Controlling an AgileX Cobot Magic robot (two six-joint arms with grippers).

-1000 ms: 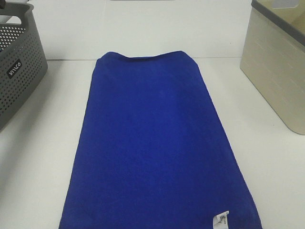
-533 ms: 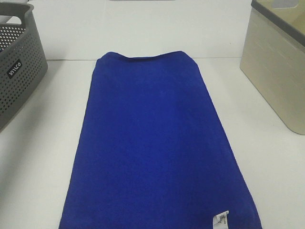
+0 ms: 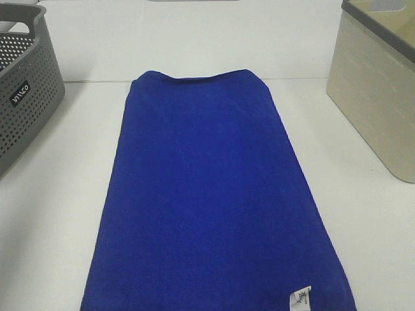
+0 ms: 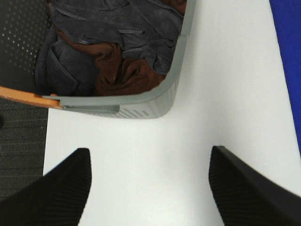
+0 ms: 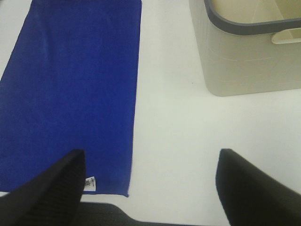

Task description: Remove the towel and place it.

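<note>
Tabletop [image 3: 58, 194], white and smooth, runs back to a plain white wall. The towel [image 3: 214, 194], royal blue, lies flat along the table's middle, its far end draped over the back edge, a small white tag [image 3: 300, 296] at its near right corner. A grey perforated basket [image 3: 23, 97] stands at the left, holding dark grey and brown clothes [image 4: 117, 52]; a beige bin with a grey rim [image 3: 382, 91] stands at the right. Both are apart from the towel. The left gripper [image 4: 150, 188] hangs over bare table just beside the grey basket, jaws spread and empty. The right gripper [image 5: 150, 188] hangs over the towel's near right corner, jaws wide, holding nothing.
</note>
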